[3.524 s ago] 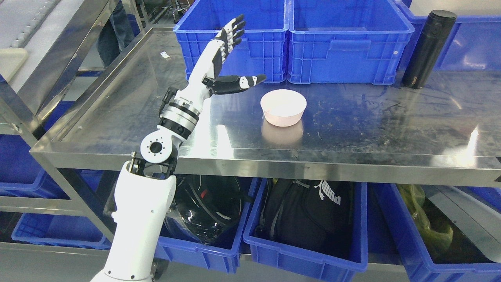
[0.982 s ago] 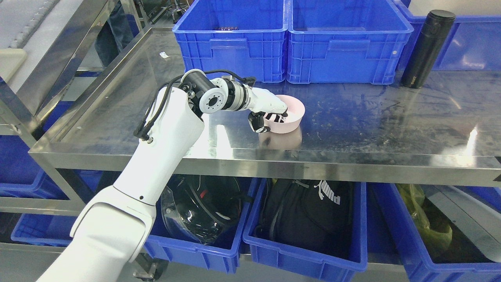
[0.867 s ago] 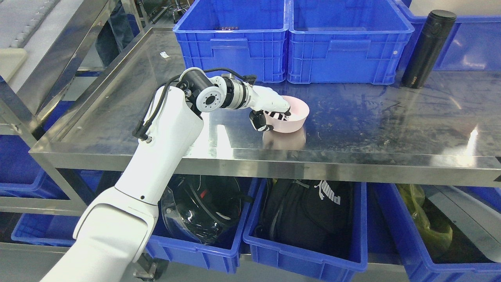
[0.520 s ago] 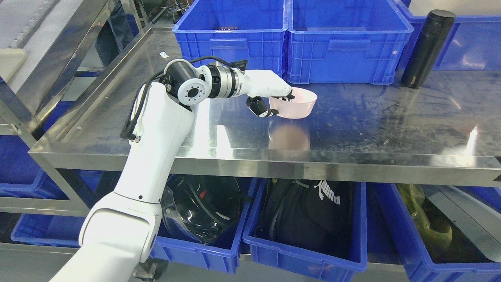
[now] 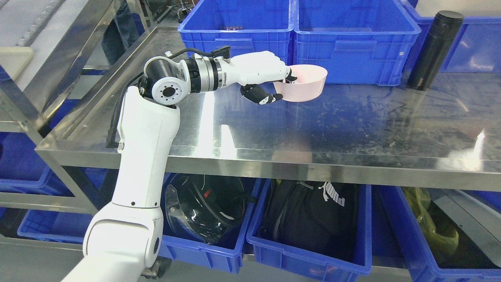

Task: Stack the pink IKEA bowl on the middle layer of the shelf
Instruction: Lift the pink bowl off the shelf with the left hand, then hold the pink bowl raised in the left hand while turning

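gripping the pink bowl rim, left hand holds it aloft.

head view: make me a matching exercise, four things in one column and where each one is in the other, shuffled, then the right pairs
Things:
1. pink bowl
2. black bottle
3. black backpack
4. helmet

Places:
A. in a blue bin below the steel shelf, left of the other bag-filled bin
B. held off the steel shelf by the left hand
C. upright at the shelf's far right
D. in the blue bin below, under the shelf's middle

Pairs: 1-B, 2-C, 3-D, 4-A
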Controlling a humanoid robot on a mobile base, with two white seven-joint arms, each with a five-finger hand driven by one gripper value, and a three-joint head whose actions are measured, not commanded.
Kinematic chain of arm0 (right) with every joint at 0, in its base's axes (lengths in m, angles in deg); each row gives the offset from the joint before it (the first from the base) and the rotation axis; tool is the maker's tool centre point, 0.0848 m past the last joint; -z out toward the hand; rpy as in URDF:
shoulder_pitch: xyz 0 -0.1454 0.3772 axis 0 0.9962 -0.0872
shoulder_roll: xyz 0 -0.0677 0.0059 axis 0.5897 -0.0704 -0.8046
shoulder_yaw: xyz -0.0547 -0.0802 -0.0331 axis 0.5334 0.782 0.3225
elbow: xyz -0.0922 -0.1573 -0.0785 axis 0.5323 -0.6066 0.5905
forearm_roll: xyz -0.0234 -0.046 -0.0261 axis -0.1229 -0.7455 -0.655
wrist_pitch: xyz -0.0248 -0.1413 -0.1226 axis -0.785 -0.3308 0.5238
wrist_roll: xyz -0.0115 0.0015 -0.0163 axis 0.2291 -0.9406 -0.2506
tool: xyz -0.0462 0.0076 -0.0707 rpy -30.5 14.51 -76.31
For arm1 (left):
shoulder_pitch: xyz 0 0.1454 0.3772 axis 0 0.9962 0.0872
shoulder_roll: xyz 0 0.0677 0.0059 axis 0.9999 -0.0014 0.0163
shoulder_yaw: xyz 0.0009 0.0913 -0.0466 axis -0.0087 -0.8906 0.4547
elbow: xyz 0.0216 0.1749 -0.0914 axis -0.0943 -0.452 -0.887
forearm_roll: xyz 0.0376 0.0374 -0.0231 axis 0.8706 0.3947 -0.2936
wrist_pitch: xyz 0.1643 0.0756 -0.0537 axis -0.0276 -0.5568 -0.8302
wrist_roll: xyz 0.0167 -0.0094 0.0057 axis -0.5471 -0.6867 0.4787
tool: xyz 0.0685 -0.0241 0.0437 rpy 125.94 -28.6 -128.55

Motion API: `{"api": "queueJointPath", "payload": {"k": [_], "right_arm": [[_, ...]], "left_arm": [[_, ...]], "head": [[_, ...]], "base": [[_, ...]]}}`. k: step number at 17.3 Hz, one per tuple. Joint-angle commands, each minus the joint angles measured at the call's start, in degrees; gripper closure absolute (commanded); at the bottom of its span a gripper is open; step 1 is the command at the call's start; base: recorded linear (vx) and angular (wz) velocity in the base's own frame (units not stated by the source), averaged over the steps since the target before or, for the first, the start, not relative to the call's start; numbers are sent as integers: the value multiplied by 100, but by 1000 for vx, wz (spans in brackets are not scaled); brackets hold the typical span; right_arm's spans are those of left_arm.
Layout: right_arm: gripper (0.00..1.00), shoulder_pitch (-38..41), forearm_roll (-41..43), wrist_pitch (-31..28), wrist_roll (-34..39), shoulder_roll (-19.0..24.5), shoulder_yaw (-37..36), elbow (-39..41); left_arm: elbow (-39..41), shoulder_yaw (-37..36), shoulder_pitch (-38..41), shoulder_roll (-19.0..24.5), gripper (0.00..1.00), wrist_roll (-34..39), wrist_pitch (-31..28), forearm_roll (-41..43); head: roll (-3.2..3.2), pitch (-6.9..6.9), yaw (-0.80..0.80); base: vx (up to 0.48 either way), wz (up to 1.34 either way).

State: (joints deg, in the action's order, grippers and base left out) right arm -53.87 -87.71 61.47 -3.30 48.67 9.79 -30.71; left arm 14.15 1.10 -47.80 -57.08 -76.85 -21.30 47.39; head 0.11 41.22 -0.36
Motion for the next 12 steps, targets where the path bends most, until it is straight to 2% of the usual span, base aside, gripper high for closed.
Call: {"api": "queueJointPath", "payload": {"k": [1, 3, 7, 12], "right_arm": [[0, 18, 0, 3, -1, -100, 0, 100], [0, 18, 0, 3, -1, -100, 0, 100], [0, 18, 0, 3, -1, -100, 0, 100], [0, 18, 0, 3, -1, -100, 0, 100]], "left_arm": [[1035, 642, 539, 13, 100, 22, 88, -264], [1035, 615, 759, 13, 100, 40, 332, -264], [1044, 598, 1050, 13, 100, 40, 369, -264], [1044, 580, 1050, 13, 100, 40, 369, -264]], "head": [[0, 0, 0], [0, 0, 0], [0, 0, 0], [0, 0, 0]], "base": [[16, 285], [18, 355], [24, 646], [12, 1157]]}}
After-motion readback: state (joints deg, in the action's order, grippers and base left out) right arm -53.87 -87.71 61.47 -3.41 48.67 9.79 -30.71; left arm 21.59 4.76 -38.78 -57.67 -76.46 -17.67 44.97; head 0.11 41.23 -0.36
